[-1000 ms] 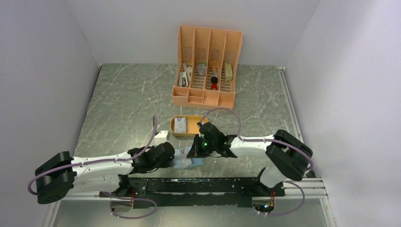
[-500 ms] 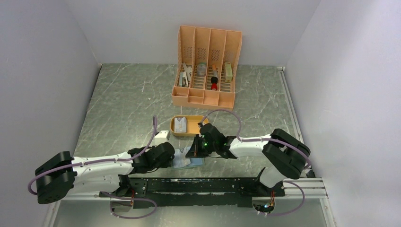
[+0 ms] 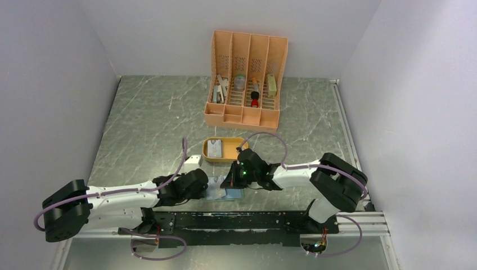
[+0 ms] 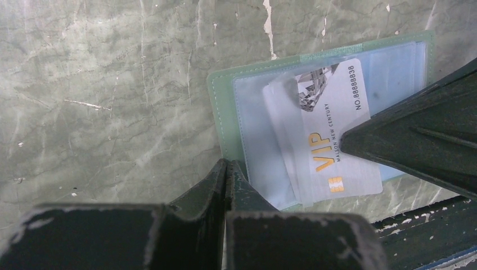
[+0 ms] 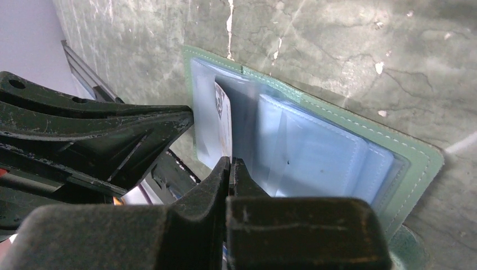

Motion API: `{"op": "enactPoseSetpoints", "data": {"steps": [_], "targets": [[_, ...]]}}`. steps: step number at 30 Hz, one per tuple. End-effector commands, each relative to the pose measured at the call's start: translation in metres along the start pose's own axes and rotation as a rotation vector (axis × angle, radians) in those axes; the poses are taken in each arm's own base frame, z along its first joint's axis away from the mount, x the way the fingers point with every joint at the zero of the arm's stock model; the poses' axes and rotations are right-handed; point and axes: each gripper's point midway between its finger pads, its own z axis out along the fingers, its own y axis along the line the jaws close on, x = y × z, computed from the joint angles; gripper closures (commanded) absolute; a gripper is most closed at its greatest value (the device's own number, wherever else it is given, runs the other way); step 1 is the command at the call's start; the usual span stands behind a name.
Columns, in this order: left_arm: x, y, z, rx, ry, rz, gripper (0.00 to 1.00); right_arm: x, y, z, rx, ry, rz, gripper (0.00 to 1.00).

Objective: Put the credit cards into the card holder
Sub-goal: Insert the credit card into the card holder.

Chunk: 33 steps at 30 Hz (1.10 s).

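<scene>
The open card holder [image 4: 216, 112] is laid flat on the bench [image 4: 101, 84] ahead of the closed left jaws, whose tip is set at its near edge, seemingly to steady it. The VIP card [image 4: 332, 152], partly inside the clear pocket [image 4: 253, 129], is pressed by the tip of the closed right jaws, probably to slide it home. A second card [image 3: 214, 148] is seen in the orange tray [image 3: 228, 145] beyond both jaws.

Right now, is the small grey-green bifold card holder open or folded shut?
Open. The grey-green card holder lies spread flat, its clear plastic pockets facing up, with a white VIP card among them.
</scene>
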Motion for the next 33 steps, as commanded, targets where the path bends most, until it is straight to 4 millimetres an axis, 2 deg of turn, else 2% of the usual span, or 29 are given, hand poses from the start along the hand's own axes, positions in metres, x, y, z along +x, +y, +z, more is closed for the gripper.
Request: {"op": "enactPoseSetpoints", "data": {"steps": [1,13,33], "targets": [[0.014,0.007,0.002,-0.008,0.042,0.003,0.95,0.005,-0.033,-0.004,0.119,-0.033,0.045,1.0],[0.016,0.006,0.002,0.004,0.047,0.0,0.95,0.006,-0.039,-0.003,0.123,-0.041,0.095,1.0],[0.019,0.001,0.004,0.027,0.059,-0.009,0.95,0.015,-0.031,0.006,0.114,0.01,0.058,1.0]]}}
